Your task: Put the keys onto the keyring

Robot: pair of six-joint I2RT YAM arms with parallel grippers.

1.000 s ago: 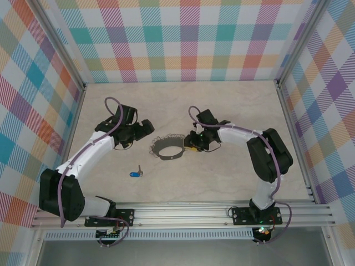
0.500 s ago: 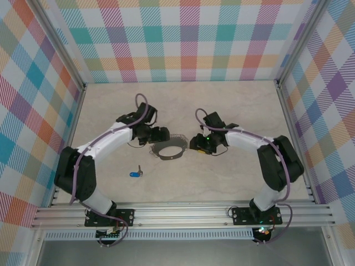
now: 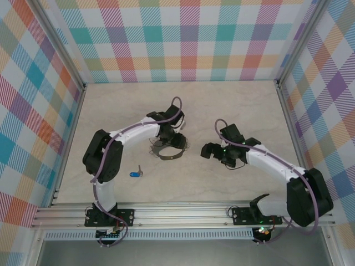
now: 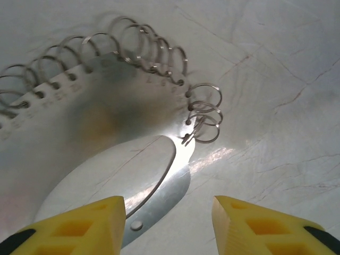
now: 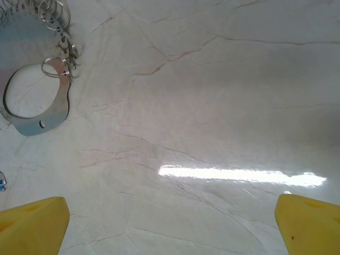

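Left pincer (image 4: 170, 218) hangs part-open over the keyring (image 4: 95, 114), gripping nothing. Right pincer (image 5: 170, 223) is wide open and empty. The key (image 3: 135, 174) lies on the worktop (image 3: 233, 111), nearside-left of the ring; left arm's closer, I reckon.

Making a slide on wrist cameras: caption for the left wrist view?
Yellow fingers, apart, poised at the keyring: small split rings fanned along a flat metal band on the marbled table.

keyring (image 4: 106, 111): shiny metal | key (image 3: 135, 174): blue plastic hd | table (image 5: 212, 106): glossy, marble-look
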